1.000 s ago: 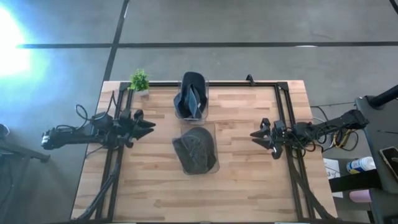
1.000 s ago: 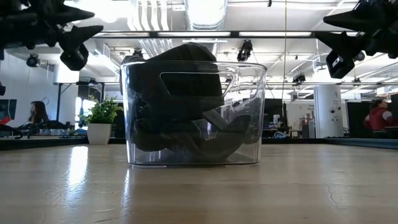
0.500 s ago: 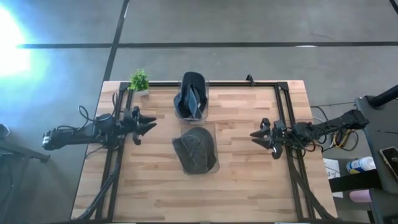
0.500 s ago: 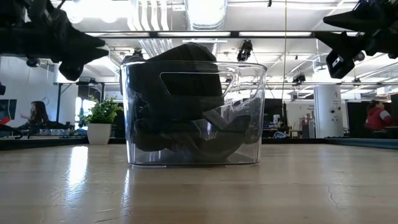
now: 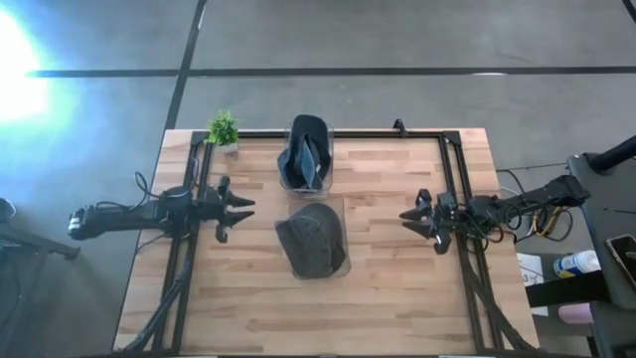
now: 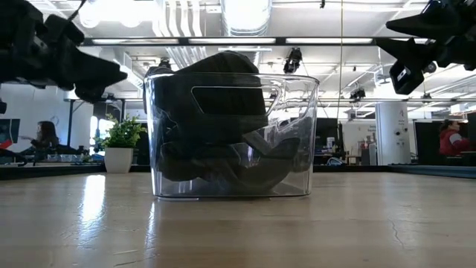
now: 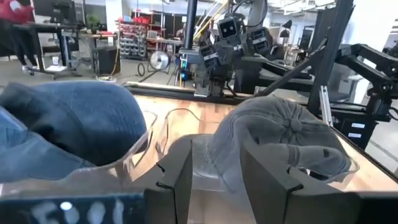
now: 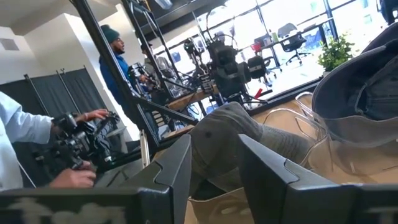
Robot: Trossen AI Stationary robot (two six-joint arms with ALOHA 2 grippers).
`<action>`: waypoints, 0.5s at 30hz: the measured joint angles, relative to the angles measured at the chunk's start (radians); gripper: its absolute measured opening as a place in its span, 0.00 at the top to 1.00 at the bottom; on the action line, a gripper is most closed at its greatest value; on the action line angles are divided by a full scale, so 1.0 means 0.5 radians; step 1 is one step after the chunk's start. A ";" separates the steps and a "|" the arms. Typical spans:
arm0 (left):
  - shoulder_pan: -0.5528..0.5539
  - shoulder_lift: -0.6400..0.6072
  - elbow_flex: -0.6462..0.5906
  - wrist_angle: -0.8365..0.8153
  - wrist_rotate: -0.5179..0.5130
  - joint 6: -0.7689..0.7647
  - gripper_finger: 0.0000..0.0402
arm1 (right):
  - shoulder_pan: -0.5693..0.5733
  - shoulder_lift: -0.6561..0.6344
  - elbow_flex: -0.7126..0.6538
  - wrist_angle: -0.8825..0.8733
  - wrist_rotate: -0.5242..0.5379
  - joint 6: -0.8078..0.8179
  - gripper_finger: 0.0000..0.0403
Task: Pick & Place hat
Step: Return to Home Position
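Note:
A grey hat (image 5: 312,243) lies in a clear bin (image 5: 341,267) at the table's middle, and shows in the left wrist view (image 7: 280,134). A blue hat (image 5: 304,155) lies in a second clear bin just beyond it, toward the far edge, and shows in the left wrist view (image 7: 68,124). My left gripper (image 5: 245,208) is open and empty above the table, left of the grey hat's bin, pointing at it (image 7: 214,155). My right gripper (image 5: 406,216) is open and empty, right of the bin (image 8: 214,149).
A small potted plant (image 5: 223,129) stands at the far left corner. Dark frame rails (image 5: 452,169) run along the table's far, left and right sides. Bare wood lies between each gripper and the bins and along the near edge. People show in the room behind.
My left gripper has gone down a little toward the table, and has turned to point at the grey hat's bin. It stays open. The right arm and both hats have kept still.

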 joint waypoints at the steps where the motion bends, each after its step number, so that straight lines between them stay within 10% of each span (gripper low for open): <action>1: 0.002 -0.018 0.004 -0.034 -0.002 -0.015 0.68 | 0.000 0.000 0.000 0.000 0.000 0.000 0.70; 15: 0.004 -0.102 0.007 -0.159 -0.033 -0.205 0.68 | 0.001 0.004 0.001 0.000 0.001 0.001 0.67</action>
